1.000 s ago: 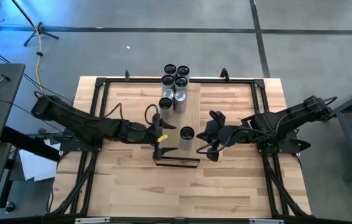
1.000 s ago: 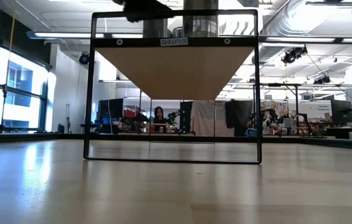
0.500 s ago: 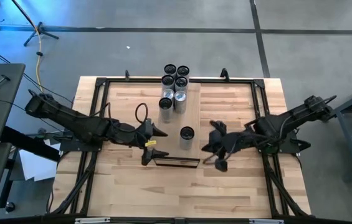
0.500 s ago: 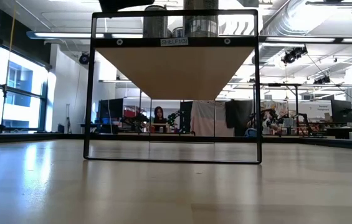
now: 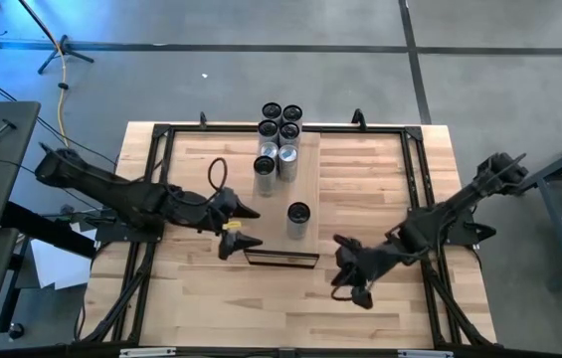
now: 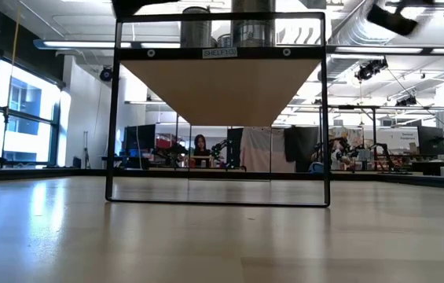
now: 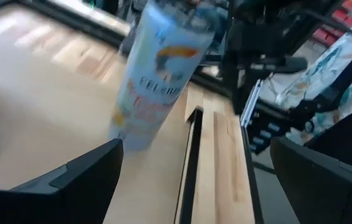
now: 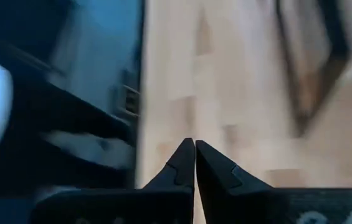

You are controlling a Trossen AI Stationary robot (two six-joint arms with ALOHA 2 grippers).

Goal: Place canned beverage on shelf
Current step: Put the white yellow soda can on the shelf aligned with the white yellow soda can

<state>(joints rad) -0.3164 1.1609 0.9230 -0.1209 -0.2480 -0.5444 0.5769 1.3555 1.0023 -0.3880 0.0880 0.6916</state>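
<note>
On the butcher-block table [image 5: 380,298] stands one shelf [image 5: 300,174] — a long, narrow pale board raised in a black frame, running from the table's far edge toward its middle. Eight cans are on it, counted from the high view. Four dark-topped cans [image 5: 281,121] cluster in a two-by-two group at the far end, two silver cans [image 5: 275,162] stand side by side just nearer, another dark-topped can stands just nearer than those, and one single can [image 5: 298,217] stands alone close to the shelf's near end, well apart from the others. In the left wrist view that single can shows as a tall pale can with an orange and blue label, upright on the board beside the black frame rail.

The left gripper [image 5: 239,228] sits just beside the shelf's near left corner, its two fingers spread wide and holding nothing; the single can is a little beyond it, untouched. The left wrist view shows the same — both dark fingers [image 7: 70,180] far apart at the picture's edges with bare wood between them.

The right gripper [image 5: 352,281] is over the bare table near the front, off the shelf's near right corner and well apart from every can. Its fingertips [image 8: 185,163] are pressed together with nothing between them.

From the low view, the shelf's underside and its black frame [image 6: 325,118] fill the middle, with two can bases visible above the board's edge.
</note>
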